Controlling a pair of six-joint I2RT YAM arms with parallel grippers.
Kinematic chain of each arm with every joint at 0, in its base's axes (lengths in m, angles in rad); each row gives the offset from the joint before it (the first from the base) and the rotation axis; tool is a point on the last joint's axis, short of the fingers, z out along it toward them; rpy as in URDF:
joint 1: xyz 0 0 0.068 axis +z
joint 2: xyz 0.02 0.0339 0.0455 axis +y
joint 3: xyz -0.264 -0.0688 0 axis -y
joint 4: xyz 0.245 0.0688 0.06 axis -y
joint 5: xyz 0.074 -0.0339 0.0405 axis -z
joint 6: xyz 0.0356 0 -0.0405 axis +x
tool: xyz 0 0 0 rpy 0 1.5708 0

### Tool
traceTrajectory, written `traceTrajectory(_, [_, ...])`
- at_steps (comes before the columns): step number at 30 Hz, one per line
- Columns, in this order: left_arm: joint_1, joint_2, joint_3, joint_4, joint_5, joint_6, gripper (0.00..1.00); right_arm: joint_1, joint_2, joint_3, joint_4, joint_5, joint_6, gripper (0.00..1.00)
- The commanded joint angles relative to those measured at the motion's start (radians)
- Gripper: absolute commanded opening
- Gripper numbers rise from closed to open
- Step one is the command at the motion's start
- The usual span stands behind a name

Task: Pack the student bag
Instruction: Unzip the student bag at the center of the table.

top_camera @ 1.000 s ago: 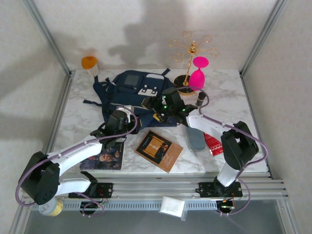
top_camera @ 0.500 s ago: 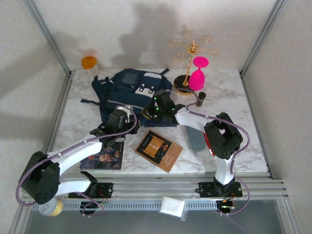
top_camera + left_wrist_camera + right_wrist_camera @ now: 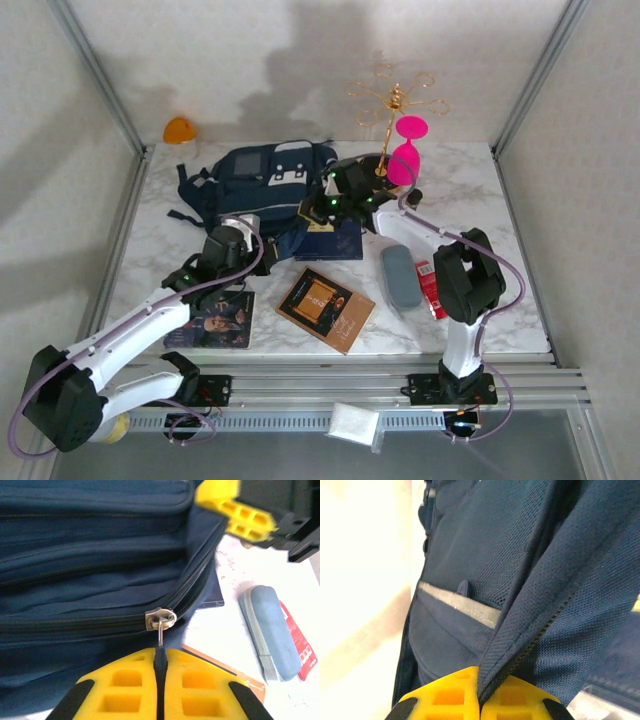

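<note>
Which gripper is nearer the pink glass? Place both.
Right. The right gripper, shut on the bag's edge, is just left of the glass; the left gripper holds the zip pull at the bag's near side.

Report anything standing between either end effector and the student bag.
Nothing visible does. The left end effector is shut on the zipper pull of the student bag, and the right end effector is shut on a zipper-edged fold of its fabric.
</note>
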Motion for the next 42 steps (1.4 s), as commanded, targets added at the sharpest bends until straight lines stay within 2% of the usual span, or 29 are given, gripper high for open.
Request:
traceTrajectory(1, [0.035,0.007,-0.011,-0.039,0.060,0.005,0.00,-0.071,0.026,0.070,-0.014,0.097,-0.108,0.00])
traceTrajectory(4, [0.040,0.053,-0.010,0.001,0.101,0.015,0.00,-0.067,0.024,0.074,-0.008,0.100,-0.107,0.03])
traceTrajectory(7, [0.040,0.089,-0.002,0.067,0.160,0.001,0.00,-0.057,0.025,0.098,-0.067,0.110,-0.115,0.33])
traceTrajectory(12, [0.040,0.137,0.032,0.126,0.178,-0.029,0.00,-0.015,-0.068,0.033,-0.160,0.205,-0.094,0.62])
traceTrajectory(16, [0.038,0.151,0.039,0.160,0.195,-0.040,0.00,0.054,-0.132,-0.078,-0.182,0.199,-0.034,0.73])
traceTrajectory(19, [0.038,0.163,0.039,0.168,0.198,-0.048,0.00,0.096,-0.170,-0.180,-0.090,0.131,0.078,0.78])
traceTrajectory(22, [0.031,0.172,0.046,0.179,0.230,-0.057,0.00,0.157,-0.163,-0.187,-0.037,0.125,0.158,0.84])
traceTrajectory(26, [0.005,0.182,0.056,0.180,0.229,-0.056,0.00,0.169,-0.114,-0.174,0.030,0.152,0.250,0.89])
traceTrajectory(30, [-0.011,0.180,0.068,0.169,0.232,-0.050,0.00,0.164,-0.084,-0.196,0.043,0.258,0.291,0.85])
traceTrajectory(34, [-0.016,0.168,0.074,0.155,0.234,-0.053,0.00,0.154,-0.061,-0.187,0.031,0.315,0.271,0.70])
traceTrajectory(42, [-0.023,0.122,0.058,0.139,0.225,-0.069,0.00,0.126,-0.083,-0.219,0.017,0.386,0.177,0.11])
